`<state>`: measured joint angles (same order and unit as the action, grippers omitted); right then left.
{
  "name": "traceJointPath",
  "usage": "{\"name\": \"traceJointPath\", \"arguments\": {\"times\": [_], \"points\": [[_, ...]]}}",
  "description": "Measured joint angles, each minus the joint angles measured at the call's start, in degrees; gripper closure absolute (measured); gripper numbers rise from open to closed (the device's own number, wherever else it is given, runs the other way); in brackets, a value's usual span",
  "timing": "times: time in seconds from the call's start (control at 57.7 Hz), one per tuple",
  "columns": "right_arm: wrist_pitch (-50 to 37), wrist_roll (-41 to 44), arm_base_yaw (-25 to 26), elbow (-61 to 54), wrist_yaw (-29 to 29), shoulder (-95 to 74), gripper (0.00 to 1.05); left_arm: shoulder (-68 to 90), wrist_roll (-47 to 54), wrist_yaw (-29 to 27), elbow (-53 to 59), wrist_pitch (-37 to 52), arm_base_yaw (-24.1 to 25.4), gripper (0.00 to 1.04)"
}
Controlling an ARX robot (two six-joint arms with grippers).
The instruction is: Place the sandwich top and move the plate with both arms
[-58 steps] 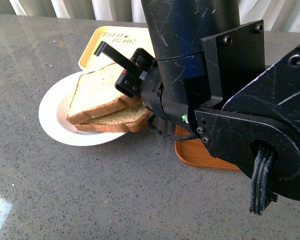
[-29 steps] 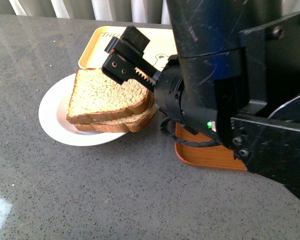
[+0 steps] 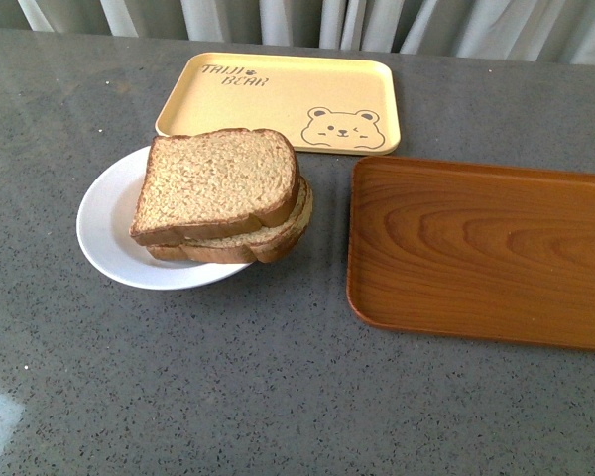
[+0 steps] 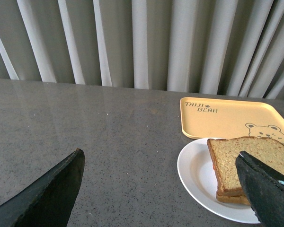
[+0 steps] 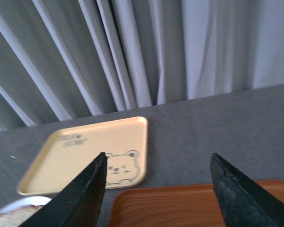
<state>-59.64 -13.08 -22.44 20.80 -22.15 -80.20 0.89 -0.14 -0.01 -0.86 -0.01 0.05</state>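
Right fingers (image 5: pixel 83 198) now off sandwich top (image 3: pixel 218 183)

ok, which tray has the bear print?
The yellow tray, behind the plate. The brown tray, right of the plate, is plain wood grain.

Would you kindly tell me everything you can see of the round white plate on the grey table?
The round, shallow white plate is plain and smooth-looking, lying flat on the speckled grey tabletop. It sits near the yellow bear-print tray and apart from the brown wood-grain tray. Two stacked wholemeal bread slices rest on its right side, overhanging the rim there; its left part is bare.
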Motion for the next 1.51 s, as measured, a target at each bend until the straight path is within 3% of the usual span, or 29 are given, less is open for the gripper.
{"name": "traceJointPath", "arguments": {"times": [0.069,0.329,0.832,0.919,0.988,1.508], "points": [[0.44,7.96,2.78,-4.81,3.28,4.59,0.62,0.00,0.00,0.02,0.00,0.00,0.00,0.09],[0.59,12.13,8.96,-12.83,9.33,13.57,1.03,0.00,0.00,0.00,0.00,0.00,0.00,0.09],[16.55,12.72,16.61,-19.47,16.59,35.01,1.03,0.00,0.00,0.00,0.00,0.00,0.00,0.09],[20.06,12.74,20.28,-19.50,21.46,39.06,1.03,0.00,0.02,0.02,0.00,0.00,0.00,0.09],[22.73,12.74,21.94,-19.54,21.59,42.05,1.03,0.00,0.00,0.00,0.00,0.00,0.00,0.09],[37.48,12.74,22.23,-19.56,22.03,57.96,1.03,0.00,0.00,0.00,0.00,0.00,0.00,0.09]]}}
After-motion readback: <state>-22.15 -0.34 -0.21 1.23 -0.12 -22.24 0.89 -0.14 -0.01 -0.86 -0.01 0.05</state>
